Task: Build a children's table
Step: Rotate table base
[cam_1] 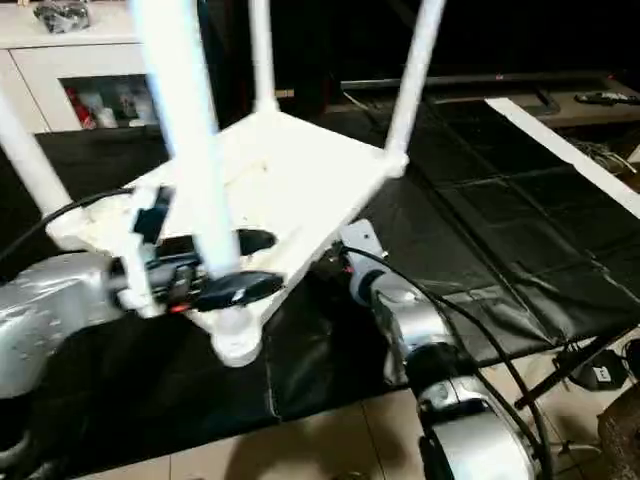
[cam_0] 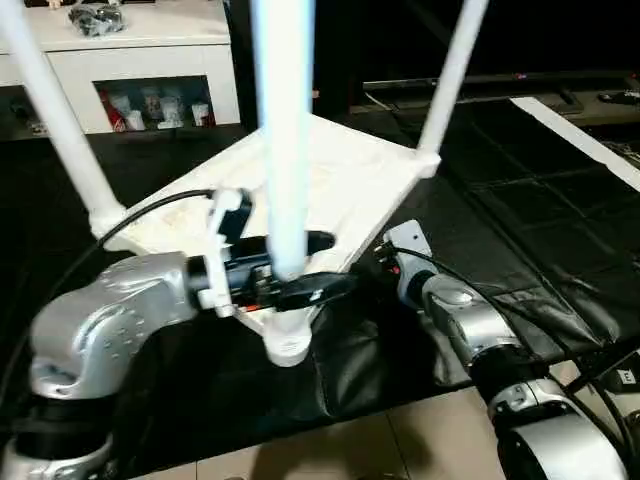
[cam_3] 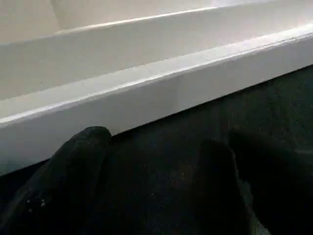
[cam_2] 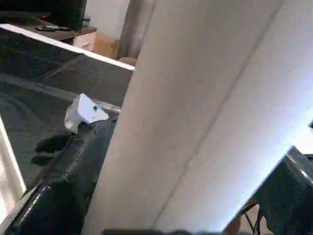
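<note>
Your left gripper [cam_0: 290, 282] clamps the near leg [cam_0: 284, 150]. Expect light, stiff, slippery plastic; grip low, near its socket [cam_0: 287, 345]. Right gripper [cam_3: 161, 181] is open beside the tabletop [cam_0: 340, 185].

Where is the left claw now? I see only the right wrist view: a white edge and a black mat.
Observer: The left claw is shut around the nearest leg, just above its corner socket.
Operator: How many legs stand in the table?
Observer: Four. Besides the nearest one, the left leg, back leg and right leg stand upright on the upturned table top.
</note>
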